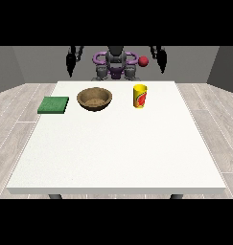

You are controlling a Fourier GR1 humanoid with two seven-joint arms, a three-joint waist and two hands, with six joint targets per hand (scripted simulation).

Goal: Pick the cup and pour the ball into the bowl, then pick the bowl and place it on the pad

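A yellow cup (140,96) with a red mark stands upright on the white table (118,153), right of centre at the back. A brown wooden bowl (94,99) rests to its left. Further left lies a flat green pad (53,105) near the table's left edge. A small red ball (143,61) shows in the air above and behind the cup, beside the robot's torso. The hand at the view's left (70,62) and the hand at the view's right (161,60) both hang raised behind the table's far edge, fingers straight and pointing down, holding nothing.
The robot's torso (116,64) stands behind the table's far edge. Wooden floor surrounds the table, with grey walls behind.
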